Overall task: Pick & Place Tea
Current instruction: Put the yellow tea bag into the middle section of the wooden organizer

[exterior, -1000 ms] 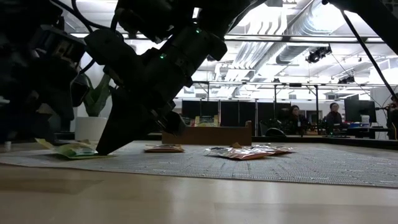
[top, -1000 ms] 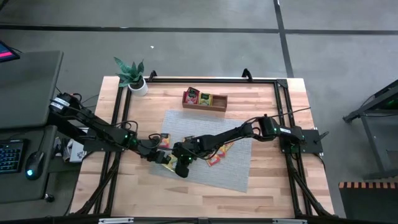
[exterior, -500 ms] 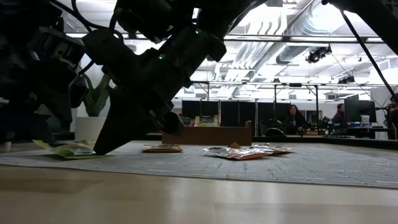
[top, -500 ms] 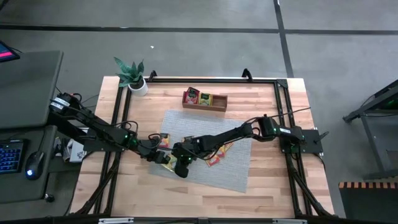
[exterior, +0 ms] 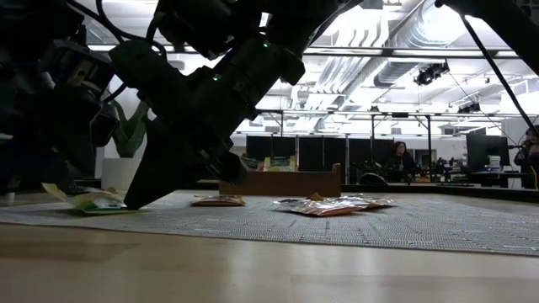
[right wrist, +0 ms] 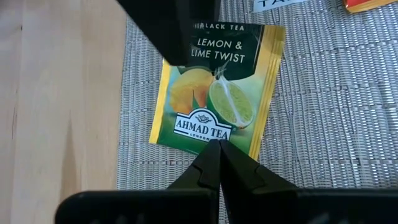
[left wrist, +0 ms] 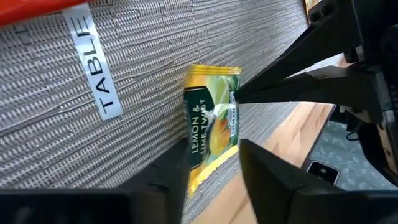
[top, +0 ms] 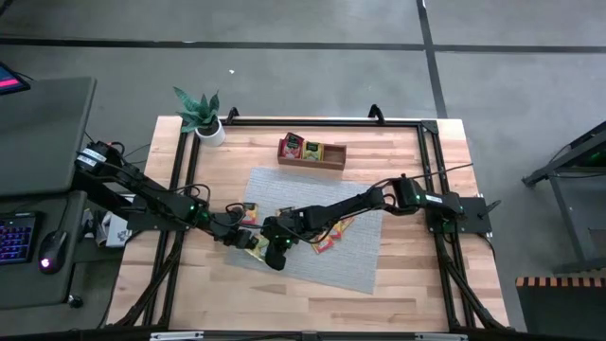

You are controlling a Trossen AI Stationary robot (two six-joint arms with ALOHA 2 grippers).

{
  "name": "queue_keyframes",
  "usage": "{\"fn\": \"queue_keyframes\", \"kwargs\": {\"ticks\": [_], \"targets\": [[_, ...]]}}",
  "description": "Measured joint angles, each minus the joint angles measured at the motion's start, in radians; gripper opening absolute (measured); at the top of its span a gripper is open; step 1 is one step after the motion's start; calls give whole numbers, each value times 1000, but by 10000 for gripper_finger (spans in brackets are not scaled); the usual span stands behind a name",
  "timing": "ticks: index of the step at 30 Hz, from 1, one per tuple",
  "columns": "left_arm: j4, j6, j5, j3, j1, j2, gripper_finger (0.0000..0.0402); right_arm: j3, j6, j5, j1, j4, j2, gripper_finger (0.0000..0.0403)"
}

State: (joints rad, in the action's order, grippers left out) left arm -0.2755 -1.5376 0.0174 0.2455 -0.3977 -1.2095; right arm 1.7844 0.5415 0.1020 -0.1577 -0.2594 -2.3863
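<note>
The yellow-green tea sachet point(right wrist: 214, 93) looked like glossy printed foil paper. Beneath it the grey mat point(right wrist: 323, 112) was coarsely woven and matt. The table point(right wrist: 56, 93) showed smooth pale wood with visible grain.

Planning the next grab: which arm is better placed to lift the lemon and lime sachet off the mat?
Probably left. The left gripper is open and straddles the lemon sachet at one end, while the right gripper is shut, its tip only touching the edge.
</note>
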Motion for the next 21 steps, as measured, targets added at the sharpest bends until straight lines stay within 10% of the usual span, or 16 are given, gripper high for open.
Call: {"fn": "queue_keyframes", "kwargs": {"ticks": [7,21], "targets": [[32,23,10,1,0,0,13,0,0,0,0,0,0,0],[47,67,42,1,-2,0,1,0,27,29,2,1,3,1]]}}
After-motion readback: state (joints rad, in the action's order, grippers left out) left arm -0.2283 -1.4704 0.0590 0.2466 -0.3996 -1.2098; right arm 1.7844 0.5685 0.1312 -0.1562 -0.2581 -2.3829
